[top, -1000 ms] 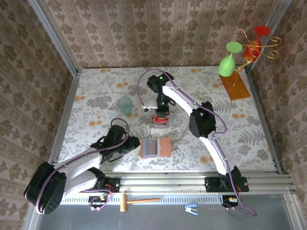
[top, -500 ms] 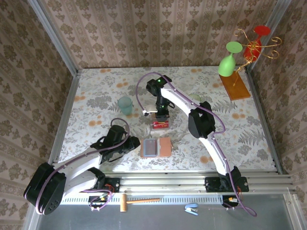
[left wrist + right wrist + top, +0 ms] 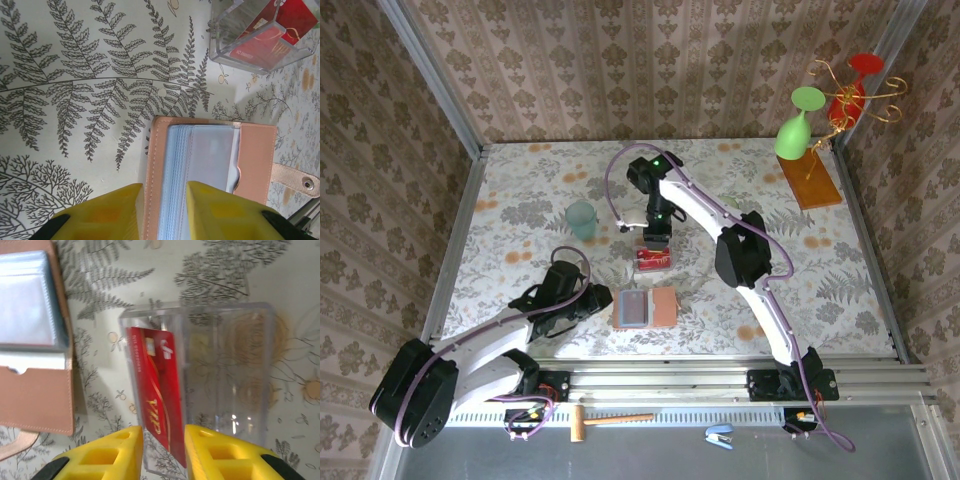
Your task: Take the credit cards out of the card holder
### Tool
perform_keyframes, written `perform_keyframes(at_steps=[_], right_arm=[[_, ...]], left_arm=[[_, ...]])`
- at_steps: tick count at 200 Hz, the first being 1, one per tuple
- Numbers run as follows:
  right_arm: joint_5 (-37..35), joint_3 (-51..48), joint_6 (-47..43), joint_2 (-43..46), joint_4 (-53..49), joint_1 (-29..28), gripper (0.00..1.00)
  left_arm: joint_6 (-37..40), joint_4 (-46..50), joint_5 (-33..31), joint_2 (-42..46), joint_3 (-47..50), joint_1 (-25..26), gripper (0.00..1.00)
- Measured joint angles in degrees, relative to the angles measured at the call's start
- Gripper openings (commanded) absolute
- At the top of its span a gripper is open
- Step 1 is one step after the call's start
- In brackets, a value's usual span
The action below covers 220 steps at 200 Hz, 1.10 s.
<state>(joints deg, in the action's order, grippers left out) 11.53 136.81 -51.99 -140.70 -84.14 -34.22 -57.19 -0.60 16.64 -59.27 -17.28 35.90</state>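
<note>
The tan card holder (image 3: 645, 308) lies open on the table near the front, its grey-blue pockets (image 3: 210, 155) facing up. My left gripper (image 3: 163, 187) is part open at its left edge, leather cover and pocket stack between the yellow fingers; it shows from above (image 3: 600, 305) too. Red credit cards (image 3: 155, 390) stand on edge inside a clear plastic box (image 3: 225, 385) just beyond the holder (image 3: 30, 340). My right gripper (image 3: 164, 432) hovers over that box (image 3: 653, 258), jaws apart on either side of a red card (image 3: 280, 30), not squeezing it.
A teal cup (image 3: 582, 218) stands left of the box. A wooden board (image 3: 810, 180) with green (image 3: 798, 125) and red (image 3: 855, 85) glasses sits at the back right. A hammer (image 3: 605, 420) and a blue stapler (image 3: 720, 433) lie below the table's front rail.
My right gripper has opened over the clear box and let go of the red card, which now stands inside. The left gripper and the card holder have not moved.
</note>
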Motion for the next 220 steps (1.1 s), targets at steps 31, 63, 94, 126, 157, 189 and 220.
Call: perform_keyframes(at_steps=[31,63,94,126,157,189,220], right_arm=[[-1.6,-3.52,3.48,2.51,4.9,0.2,0.28],[-2.78,-8.63,7.65,6.03,9.7,0.22,0.29],[-3.78,-16.15,15.02,10.82,15.98,0.22,0.35],[-4.2,-27.43,25.53,18.47,24.52,0.22,0.37],[-5.14,-38.86,38.66,26.88,31.76,0.15,0.35],[-4.44,-49.88,52.96,34.69,38.27,-0.5,0.29],[-0.44,-58.03,66.47,39.43,43.63,-2.67,0.26]], left_arm=[[0.0,-0.31,0.02,-0.04,0.02,0.0,0.29],[0.02,-0.87,0.02,-0.74,0.02,0.0,0.29],[0.07,-1.55,0.02,-1.88,-0.02,0.0,0.29],[0.85,-1.38,0.07,-3.91,-1.4,0.0,0.29],[2.4,-1.18,0.52,-4.9,-4.44,0.0,0.29],[3.52,-1.14,1.81,-6.21,-6.25,0.0,0.27],[4.0,-1.14,3.19,-8.28,-6.4,0.09,0.25]])
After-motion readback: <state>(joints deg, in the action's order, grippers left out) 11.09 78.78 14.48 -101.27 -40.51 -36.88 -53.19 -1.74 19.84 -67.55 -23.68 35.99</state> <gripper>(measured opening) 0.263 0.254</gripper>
